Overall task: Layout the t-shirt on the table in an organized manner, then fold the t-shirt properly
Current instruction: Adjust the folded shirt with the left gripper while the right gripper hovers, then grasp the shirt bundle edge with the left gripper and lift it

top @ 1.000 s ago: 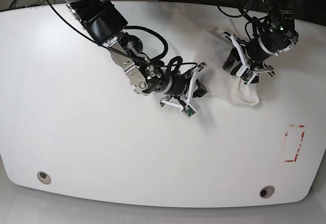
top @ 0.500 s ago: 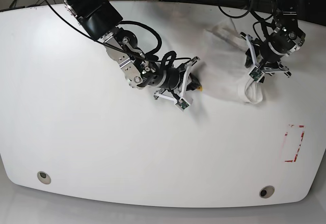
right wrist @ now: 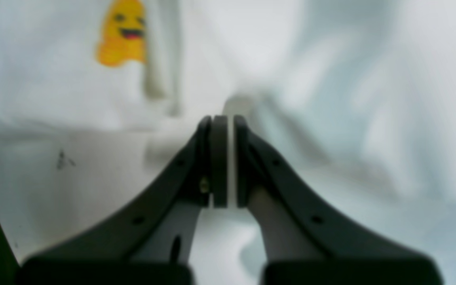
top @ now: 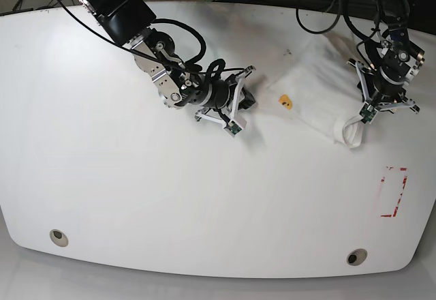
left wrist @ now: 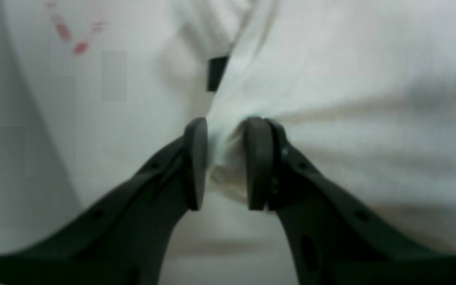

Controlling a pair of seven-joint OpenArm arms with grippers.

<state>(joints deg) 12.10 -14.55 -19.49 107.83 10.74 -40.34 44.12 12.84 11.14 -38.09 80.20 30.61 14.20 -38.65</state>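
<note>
— The soft white cotton t-shirt [top: 310,85] with its small yellow emblem [top: 285,101] hangs from the left hand only.
— Grips?
— Left hand [top: 360,118] pinches a bunched fold; right hand [top: 240,102], nearly shut, holds nothing.
— Step?
— Laying out, I'd judge. Next: lower flat.
— Room?
— Glossy white worktop [top: 136,198] lies open toward the near edge; the red tape outline [top: 394,191] sits beyond the left hand.

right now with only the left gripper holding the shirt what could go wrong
1. The right gripper pinches only a thin fold of the shirt, so it may slip out under tension.
2. The left gripper holds a bunched wad near the collar; pulling further could stretch it or leave the shirt twisted.
</note>
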